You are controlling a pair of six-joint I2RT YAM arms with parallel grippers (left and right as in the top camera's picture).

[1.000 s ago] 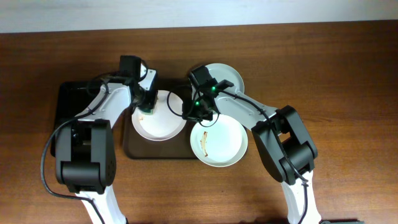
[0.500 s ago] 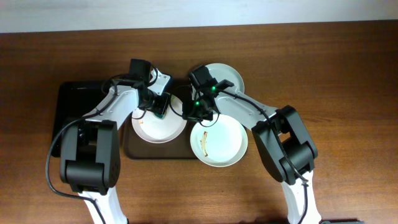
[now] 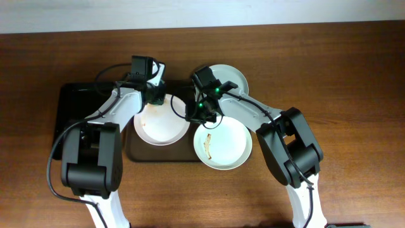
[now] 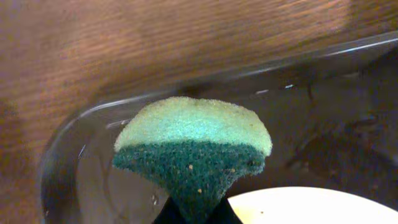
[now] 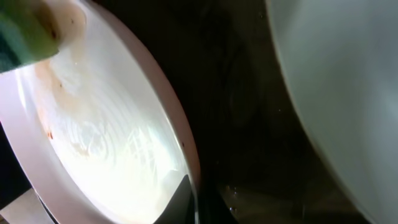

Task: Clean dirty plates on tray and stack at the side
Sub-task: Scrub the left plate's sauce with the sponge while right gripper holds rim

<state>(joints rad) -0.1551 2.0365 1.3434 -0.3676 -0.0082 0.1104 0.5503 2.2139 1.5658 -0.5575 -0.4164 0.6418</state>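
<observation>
A white plate [image 3: 161, 123] with faint brown smears lies on the dark brown tray [image 3: 161, 154]. My left gripper [image 3: 155, 96] is shut on a green sponge [image 4: 193, 143] and hovers at that plate's far rim. In the left wrist view the sponge hangs over the tray's rim [image 4: 93, 112], with the plate [image 4: 311, 205] below right. My right gripper [image 3: 201, 115] is shut on the same plate's right rim [image 5: 186, 162]. A second plate [image 3: 223, 143] with a brown smear sits at the tray's right end. A third plate [image 3: 231, 77] rests at the tray's far right corner behind it.
A smaller glossy black tray [image 3: 68, 104] lies left of the brown tray, partly under my left arm. Bare wooden table [image 3: 342, 95] stretches to the right and along the front. Both arms cross over the tray area.
My left gripper has carried the sponge from the plate's left side across it and back to its far rim. The right gripper and the plates have stayed put.
</observation>
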